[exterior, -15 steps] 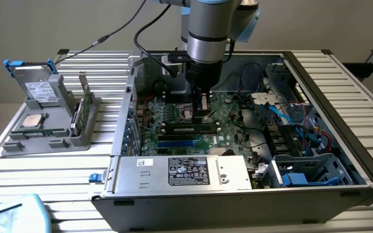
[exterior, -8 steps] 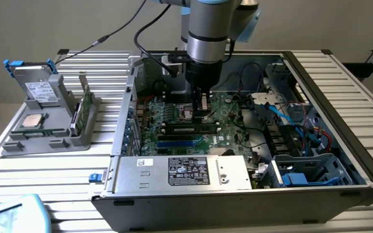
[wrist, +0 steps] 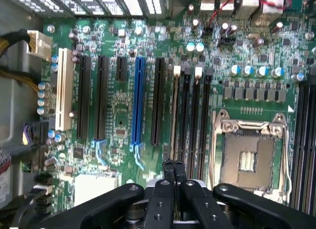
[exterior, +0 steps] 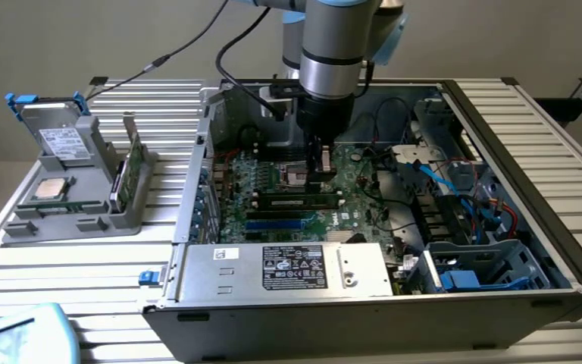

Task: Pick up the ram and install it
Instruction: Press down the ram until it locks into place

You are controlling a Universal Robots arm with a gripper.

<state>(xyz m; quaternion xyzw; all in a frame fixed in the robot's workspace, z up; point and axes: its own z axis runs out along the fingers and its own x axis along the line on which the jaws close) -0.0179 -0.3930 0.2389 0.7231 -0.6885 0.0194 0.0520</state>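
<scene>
Slatted metal worktop [exterior: 58, 265] is carrying an open computer case [exterior: 533, 227], and the pincer [wrist: 174, 171] is hanging inside it, fingers pressed together, holding nothing. Directly beneath its tips, the ram [wrist: 174, 115] is sitting in a memory slot. Installing appears under way; pressing it fully home calls for steady downward force.

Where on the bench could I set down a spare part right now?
Bare slats lie on the table in front of the grey parts holder, and along the strip at the exterior view's right of the computer case. Inside the case it is crowded: cables, drive cage and the gripper over the motherboard.
</scene>
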